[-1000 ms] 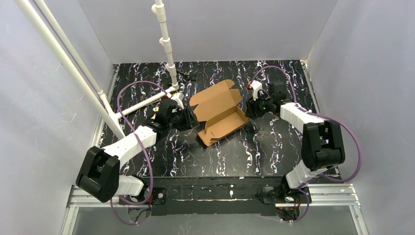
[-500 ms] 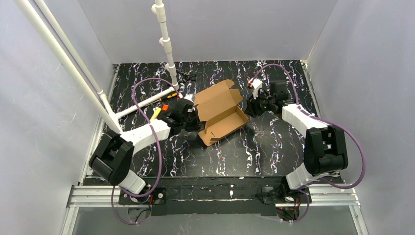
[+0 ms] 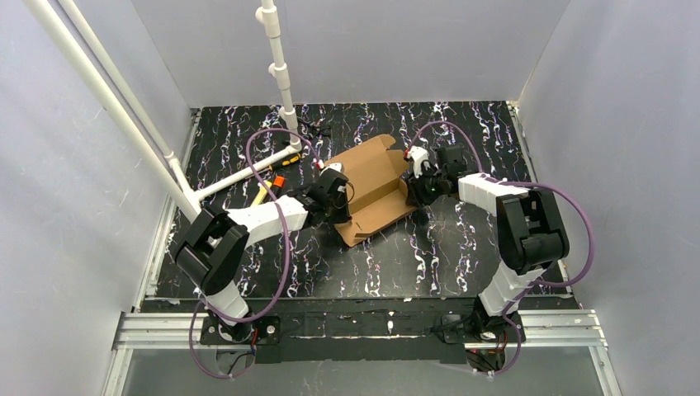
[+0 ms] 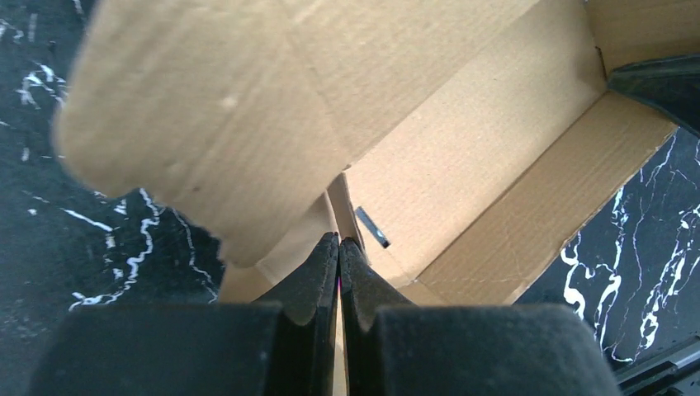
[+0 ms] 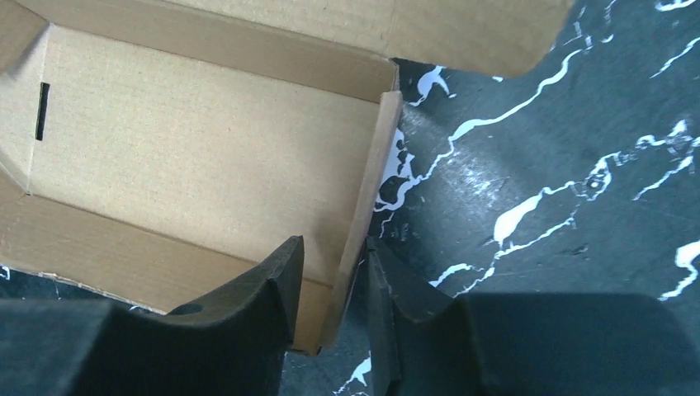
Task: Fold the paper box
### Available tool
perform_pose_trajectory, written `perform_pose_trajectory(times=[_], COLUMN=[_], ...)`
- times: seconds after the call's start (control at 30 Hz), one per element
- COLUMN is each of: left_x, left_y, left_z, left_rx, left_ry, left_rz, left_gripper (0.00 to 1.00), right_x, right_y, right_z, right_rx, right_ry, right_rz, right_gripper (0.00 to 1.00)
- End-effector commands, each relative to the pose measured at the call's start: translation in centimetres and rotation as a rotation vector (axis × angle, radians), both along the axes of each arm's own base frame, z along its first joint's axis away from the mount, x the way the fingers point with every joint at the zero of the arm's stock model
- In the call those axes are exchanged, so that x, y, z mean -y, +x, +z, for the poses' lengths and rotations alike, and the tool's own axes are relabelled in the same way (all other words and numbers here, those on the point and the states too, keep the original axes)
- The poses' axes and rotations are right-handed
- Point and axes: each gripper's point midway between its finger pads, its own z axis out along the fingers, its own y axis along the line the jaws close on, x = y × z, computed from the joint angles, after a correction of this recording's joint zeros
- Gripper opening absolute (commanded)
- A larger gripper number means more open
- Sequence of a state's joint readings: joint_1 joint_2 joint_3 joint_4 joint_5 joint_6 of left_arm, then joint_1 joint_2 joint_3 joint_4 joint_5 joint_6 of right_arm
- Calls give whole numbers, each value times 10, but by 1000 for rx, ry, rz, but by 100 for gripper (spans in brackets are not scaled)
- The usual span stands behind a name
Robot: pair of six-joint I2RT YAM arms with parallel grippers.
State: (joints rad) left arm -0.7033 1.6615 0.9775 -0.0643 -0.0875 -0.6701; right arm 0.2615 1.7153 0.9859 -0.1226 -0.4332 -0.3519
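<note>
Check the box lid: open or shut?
Open. The lid is swung back off the tray, and both wrist views look straight onto the tray's bare floor.

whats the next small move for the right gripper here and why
Probably close the right gripper on the end wall of the paper box: its fingers straddle that upright wall, one inside, one outside, not yet pinching. The left gripper looks shut on the opposite end, so both ends would be held.
</note>
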Motion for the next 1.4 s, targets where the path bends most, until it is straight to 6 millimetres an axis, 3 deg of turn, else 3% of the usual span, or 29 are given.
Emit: perform_pose_trajectory(times=[0.0, 0.27, 0.53, 0.7, 0.83, 1.03, 1.13, 1.27, 1.37], left_x=[11, 27, 22, 26, 28, 5, -4, 0, 25], left_y=[10, 24, 36, 39, 21, -16, -36, -71, -96], left_z=[13, 14, 12, 34, 70, 102, 94, 75, 61], left_rx=[37, 45, 62, 101, 134, 191, 159, 70, -5], left_ry=[-7, -6, 66, 49, -28, -101, -130, -280, -342], left_rz=[9, -1, 15, -28, -99, -137, -144, -155, -164], left_gripper=[0, 0, 0, 0, 0, 0, 0, 0, 0], right_x=[-8, -19, -19, -20, -20, -19, -19, -20, -21], right_y=[10, 4, 5, 6, 6, 7, 7, 7, 7], right_z=[12, 13, 12, 13, 12, 11, 9, 11, 9], right_rx=[22, -2, -3, -7, -12, -13, -19, -14, -22], right_ry=[9, 35, 28, 34, 36, 37, 39, 47, 53], right_rz=[12, 18, 3, -12, -23, -32, -36, -43, -45], right_gripper=[38, 28, 27, 27, 27, 27, 27, 27, 27])
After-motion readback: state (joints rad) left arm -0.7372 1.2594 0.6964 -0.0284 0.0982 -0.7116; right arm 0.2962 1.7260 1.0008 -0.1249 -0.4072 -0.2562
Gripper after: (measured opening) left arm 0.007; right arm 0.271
